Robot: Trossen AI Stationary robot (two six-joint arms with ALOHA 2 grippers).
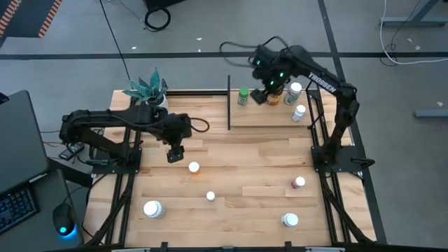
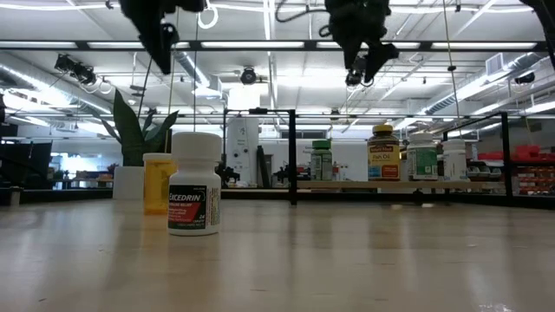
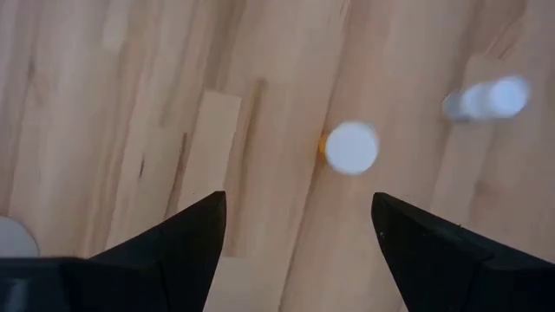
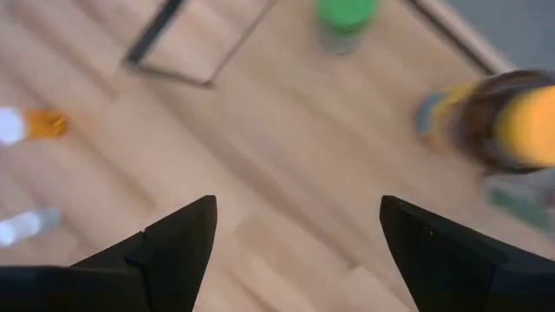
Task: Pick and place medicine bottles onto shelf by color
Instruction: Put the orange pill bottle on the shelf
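My left gripper is open and empty above the table, just short of an orange bottle with a white cap that stands on its base. My right gripper is open and empty above the shelf. On the shelf stand a green-capped bottle, an amber yellow-capped bottle and two white bottles. In the low view both grippers hang high above the bottles.
More bottles stand on the table: a small white one, a large white one, a pinkish one and a white one. A potted teal plant stands at the far left. The shelf's black uprights frame it.
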